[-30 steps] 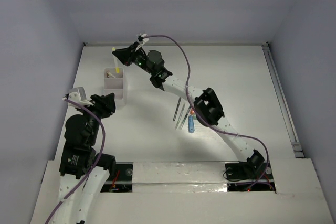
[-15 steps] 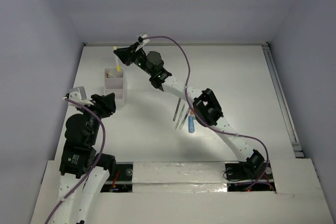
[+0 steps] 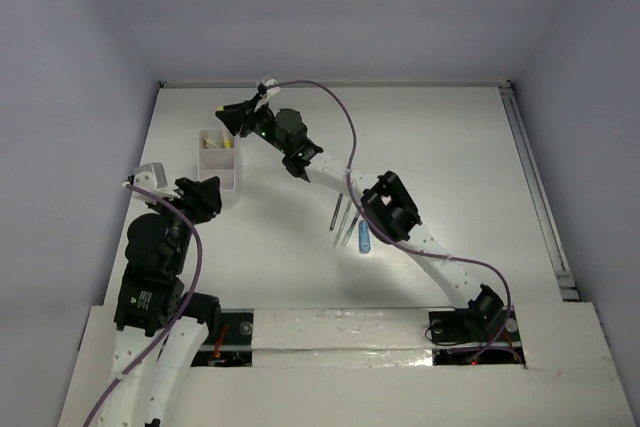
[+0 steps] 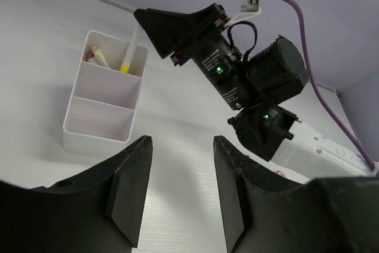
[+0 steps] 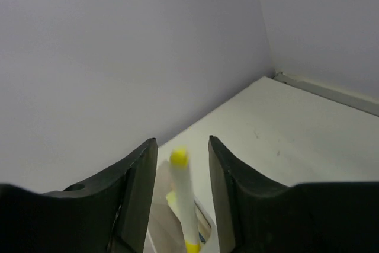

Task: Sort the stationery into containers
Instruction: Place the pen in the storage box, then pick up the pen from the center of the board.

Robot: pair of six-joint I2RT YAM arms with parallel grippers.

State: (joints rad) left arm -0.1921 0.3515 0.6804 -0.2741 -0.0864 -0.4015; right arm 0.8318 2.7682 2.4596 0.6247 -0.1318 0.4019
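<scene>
A thin white stick with yellow tips [image 5: 182, 197] stands in the far compartment of the small white plastic organizer box [image 4: 98, 137]. The right gripper [image 3: 230, 117] is parted around it without touching, and the left gripper [image 4: 180, 143] hangs open and empty near the box. The release looks best finished by lifting straight up, so neither jaw drags the stick out. Slim dark pens [image 3: 342, 217] and a blue marker [image 3: 365, 239] lie on the white surface [image 3: 450, 147], boxed by plain grey walls [image 3: 350, 7].

Right gripper [image 3: 233, 117] hovers over the far end of the organizer box [image 3: 220, 175]. Left gripper [image 3: 204, 194] sits just beside its near end. Dark pens [image 3: 342, 215] and a blue marker [image 3: 365, 239] lie well off to its right.
</scene>
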